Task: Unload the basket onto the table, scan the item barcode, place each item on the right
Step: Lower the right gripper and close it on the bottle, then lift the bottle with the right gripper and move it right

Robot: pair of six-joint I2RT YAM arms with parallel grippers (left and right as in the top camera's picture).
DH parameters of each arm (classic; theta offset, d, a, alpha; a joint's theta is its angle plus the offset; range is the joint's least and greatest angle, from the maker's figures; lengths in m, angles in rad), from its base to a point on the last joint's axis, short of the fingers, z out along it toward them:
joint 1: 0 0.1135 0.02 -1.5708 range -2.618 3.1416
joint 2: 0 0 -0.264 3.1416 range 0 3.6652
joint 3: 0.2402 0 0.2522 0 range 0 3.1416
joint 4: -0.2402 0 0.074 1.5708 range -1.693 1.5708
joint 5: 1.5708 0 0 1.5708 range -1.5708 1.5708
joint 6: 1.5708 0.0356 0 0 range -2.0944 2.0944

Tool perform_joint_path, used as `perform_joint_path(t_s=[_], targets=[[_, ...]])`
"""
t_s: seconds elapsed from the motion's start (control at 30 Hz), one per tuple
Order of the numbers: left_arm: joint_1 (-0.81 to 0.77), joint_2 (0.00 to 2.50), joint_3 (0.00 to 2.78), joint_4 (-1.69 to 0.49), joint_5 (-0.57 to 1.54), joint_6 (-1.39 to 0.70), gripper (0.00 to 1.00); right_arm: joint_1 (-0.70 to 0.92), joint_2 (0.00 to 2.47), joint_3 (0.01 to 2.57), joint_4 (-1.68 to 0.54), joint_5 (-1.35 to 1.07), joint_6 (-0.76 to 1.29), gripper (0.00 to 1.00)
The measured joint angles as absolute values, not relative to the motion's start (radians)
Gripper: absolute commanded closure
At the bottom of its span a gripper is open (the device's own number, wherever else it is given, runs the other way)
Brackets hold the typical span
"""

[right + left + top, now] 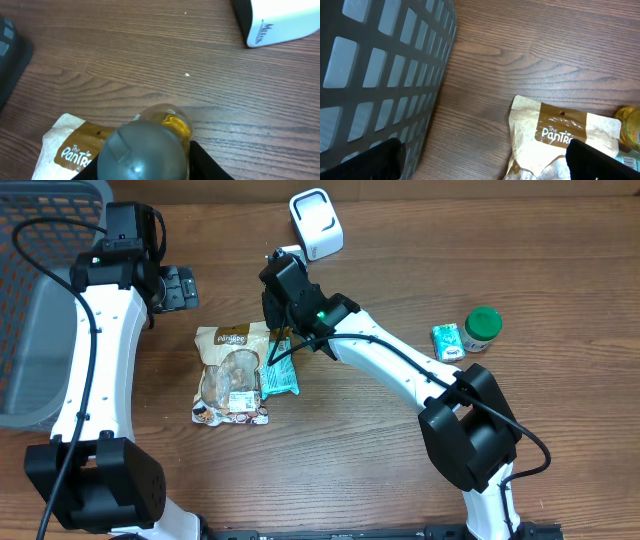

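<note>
The item is a small bottle (142, 150) of yellow liquid with a round grey cap, standing by the top edge of a tan snack bag (232, 375). My right gripper (145, 171) reaches down over it, with a black finger (206, 162) pressed against each side; in the overhead view the right gripper (286, 330) hides the bottle. The white barcode scanner (316, 225) stands at the back, also seen in the right wrist view (280, 20). My left gripper (178, 287) hovers wide open left of the bag with nothing between its fingers (600, 162).
A grey mesh basket (40, 310) fills the left edge and looms close in the left wrist view (370, 75). A teal packet (280, 377) lies next to the bag. A green-capped jar (483, 328) and a small teal box (448, 341) sit at the right.
</note>
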State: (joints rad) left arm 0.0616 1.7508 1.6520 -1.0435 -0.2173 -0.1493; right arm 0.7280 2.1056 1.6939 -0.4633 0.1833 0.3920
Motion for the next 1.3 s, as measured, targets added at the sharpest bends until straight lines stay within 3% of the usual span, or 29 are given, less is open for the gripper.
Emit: perform_joint_path(t_s=[0.27, 1.3], targets=[[0.062, 1.751, 1.652, -1.044, -0.217, -0.149, 0.01, 0.727, 2.106, 1.694, -0.464, 0.184, 0.391, 0.85], [0.062, 1.751, 1.652, -1.044, -0.217, -0.149, 0.0, 0.585, 1.995, 1.692, -0.754, 0.183, 0.392, 0.83]])
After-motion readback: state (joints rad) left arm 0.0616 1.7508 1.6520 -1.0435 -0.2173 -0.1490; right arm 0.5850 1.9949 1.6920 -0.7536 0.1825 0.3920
